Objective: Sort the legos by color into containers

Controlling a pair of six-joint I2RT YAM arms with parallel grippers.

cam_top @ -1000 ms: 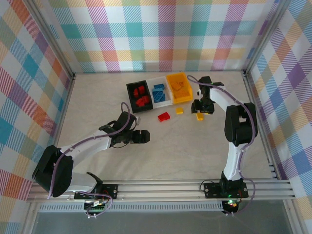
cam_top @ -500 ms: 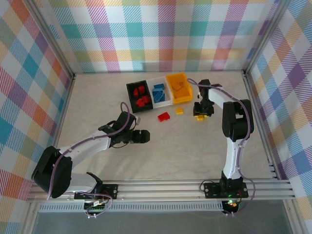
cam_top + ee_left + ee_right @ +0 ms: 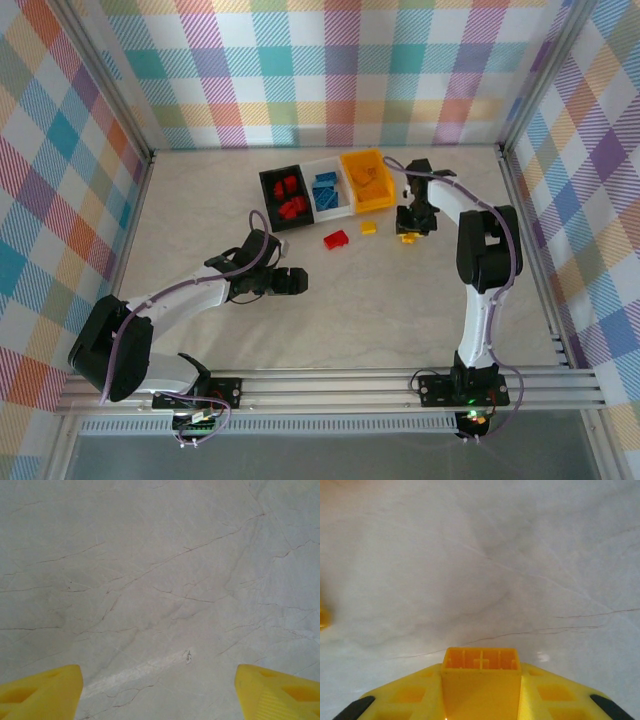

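Yellow lego [image 3: 481, 666] gripped by right end effector [image 3: 481, 696]; perhaps touching table [image 3: 470, 555].

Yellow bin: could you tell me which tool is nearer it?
Right. The right tool is by the yellow bin, off its near right corner; the left tool is far off, near-left.

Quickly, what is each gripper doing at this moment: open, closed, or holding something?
Left gripper: open, holding nothing.
Right gripper: closed on a yellow lego.
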